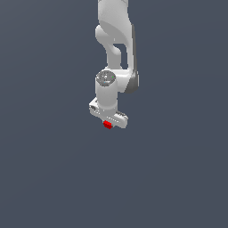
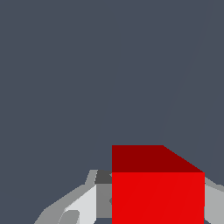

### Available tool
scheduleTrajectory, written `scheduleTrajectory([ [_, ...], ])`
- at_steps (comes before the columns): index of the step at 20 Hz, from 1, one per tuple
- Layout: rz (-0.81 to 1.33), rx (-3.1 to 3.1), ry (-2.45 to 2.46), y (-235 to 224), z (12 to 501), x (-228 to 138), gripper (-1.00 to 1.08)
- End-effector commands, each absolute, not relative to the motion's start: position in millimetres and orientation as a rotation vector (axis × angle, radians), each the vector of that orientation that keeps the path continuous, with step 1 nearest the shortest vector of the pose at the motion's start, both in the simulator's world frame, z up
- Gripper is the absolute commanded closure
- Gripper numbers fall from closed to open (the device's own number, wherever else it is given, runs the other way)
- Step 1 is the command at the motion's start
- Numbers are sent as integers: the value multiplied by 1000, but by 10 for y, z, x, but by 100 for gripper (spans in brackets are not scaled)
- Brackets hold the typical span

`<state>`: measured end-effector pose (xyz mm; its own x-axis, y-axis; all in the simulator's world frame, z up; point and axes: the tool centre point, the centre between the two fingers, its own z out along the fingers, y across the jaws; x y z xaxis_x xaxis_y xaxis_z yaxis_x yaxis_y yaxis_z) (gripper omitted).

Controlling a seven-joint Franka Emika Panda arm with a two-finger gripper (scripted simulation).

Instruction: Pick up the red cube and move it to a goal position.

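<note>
the end effector is pointing straight down from the white arm, and it is sitting closed onto the red cube, which is peeking out just beneath the white hand body in the exterior view. in the wrist view the red cube is filling the space between the two fingers, with a pale finger showing on one side and a sliver of the other finger on the far side, so the grip appears narrow and pressed against the cube's flanks.

the relation that matters is that the cube is lying directly under the end effector, on its centre line, not off to either side. being a cube, it has no long axis to line up with. there is only this one arm, so no choice of nearer hand is arising.

outward from there, the desk is showing as one plain dark grey surface in both views. no edge or corner of it is showing, so the cube's place cannot be given against them; it is lying near the middle of the exterior view. whether the cube is resting on the desk or hanging above it cannot be told. no goal marker is showing, so the direction of the carry cannot be judged.
</note>
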<state>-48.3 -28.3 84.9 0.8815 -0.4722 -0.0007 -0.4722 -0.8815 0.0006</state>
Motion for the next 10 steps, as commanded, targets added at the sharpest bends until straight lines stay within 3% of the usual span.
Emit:
scheduleTrajectory([
  [1, 1, 3047, -765, -267, 1048, -560, 108],
  [10, 0, 3047, -766, -216, 1718, -817, 108],
])
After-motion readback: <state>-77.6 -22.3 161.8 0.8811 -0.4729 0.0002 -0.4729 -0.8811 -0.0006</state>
